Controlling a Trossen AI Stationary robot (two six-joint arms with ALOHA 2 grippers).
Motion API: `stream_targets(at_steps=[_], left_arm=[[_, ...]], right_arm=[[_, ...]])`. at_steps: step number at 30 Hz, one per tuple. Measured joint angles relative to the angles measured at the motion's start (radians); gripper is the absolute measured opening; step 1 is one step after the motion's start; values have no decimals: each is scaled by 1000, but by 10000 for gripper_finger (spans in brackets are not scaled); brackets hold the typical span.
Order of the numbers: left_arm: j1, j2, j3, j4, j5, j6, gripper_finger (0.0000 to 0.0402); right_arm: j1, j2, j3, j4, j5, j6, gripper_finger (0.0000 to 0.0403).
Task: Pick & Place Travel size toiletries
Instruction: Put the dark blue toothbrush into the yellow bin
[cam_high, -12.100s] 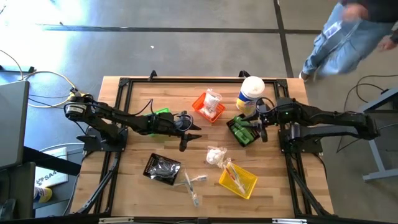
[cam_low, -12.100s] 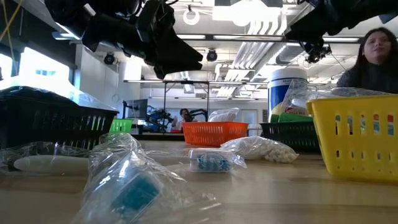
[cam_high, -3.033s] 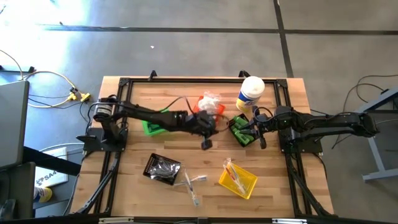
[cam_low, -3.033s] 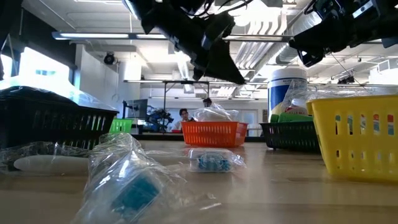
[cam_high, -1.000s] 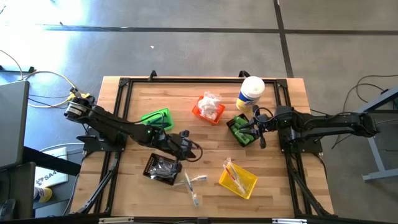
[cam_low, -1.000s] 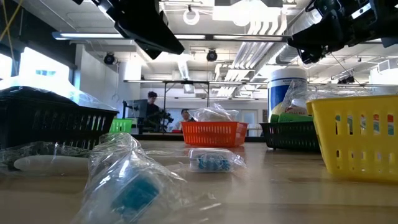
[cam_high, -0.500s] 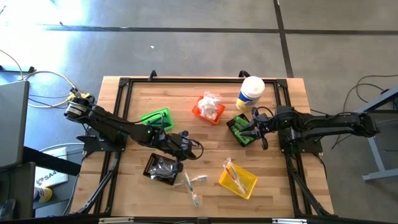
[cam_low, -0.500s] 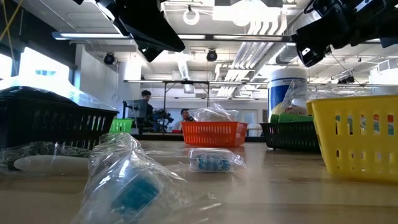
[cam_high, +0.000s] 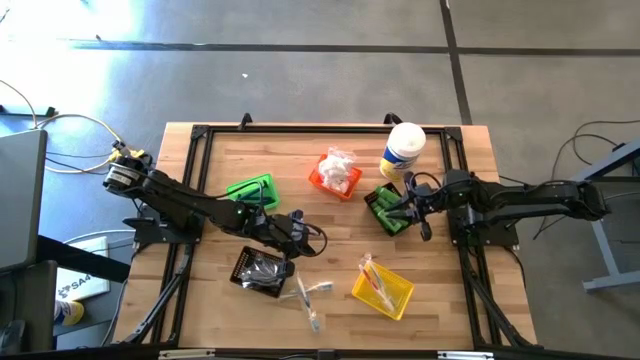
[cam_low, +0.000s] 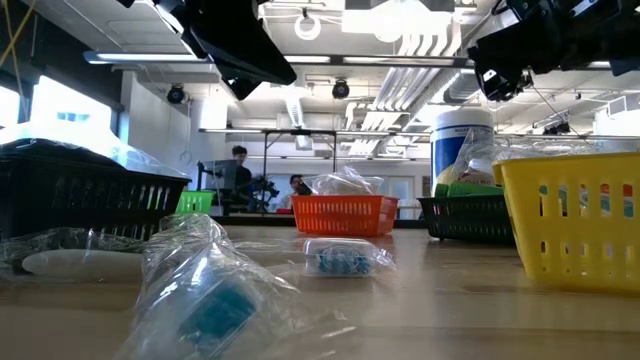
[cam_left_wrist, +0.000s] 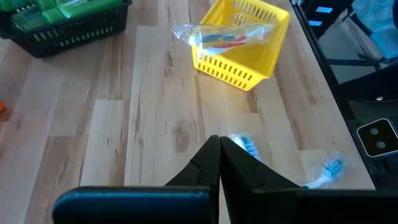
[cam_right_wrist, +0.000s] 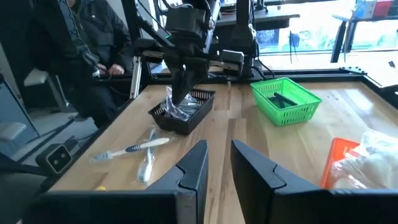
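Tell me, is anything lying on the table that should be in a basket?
Yes. Two clear-wrapped toothbrushes lie loose on the bare wood, between the black basket and the yellow basket. Everything else but the white canister sits in a basket. The left gripper, shut and empty, hovers close by them.

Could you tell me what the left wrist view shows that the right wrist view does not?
Only the left wrist view shows the yellow basket holding a wrapped toothbrush, and the dark basket of green bottles. It also shows the left hand shut and empty.

Only the right wrist view shows the green basket, the black basket, the edge of the orange basket, a seated person, and the right hand slightly parted.

Both show the loose wrapped toothbrushes lying on the wooden table.
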Motion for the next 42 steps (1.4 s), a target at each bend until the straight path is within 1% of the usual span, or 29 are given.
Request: stream_targets(at_steps=[7,26,32,38,40,42], left_arm=[[0,0,0,9,-2,0,1],[0,0,0,24,-11,-3,1],[-10,46,2,31,-87,-127,1],[-7,122,1,22,-91,-266,1],[-7,125,1,22,-66,-298,1],[-7,125,2,22,-16,-327,1]], right_arm=[[0,0,0,-67,2,2,61],[0,0,0,-68,2,9,61],[0,0,0,-67,2,7,61],[0,0,0,-68,3,7,61],[0,0,0,-68,2,7,61],[0,0,0,-68,2,7,61]])
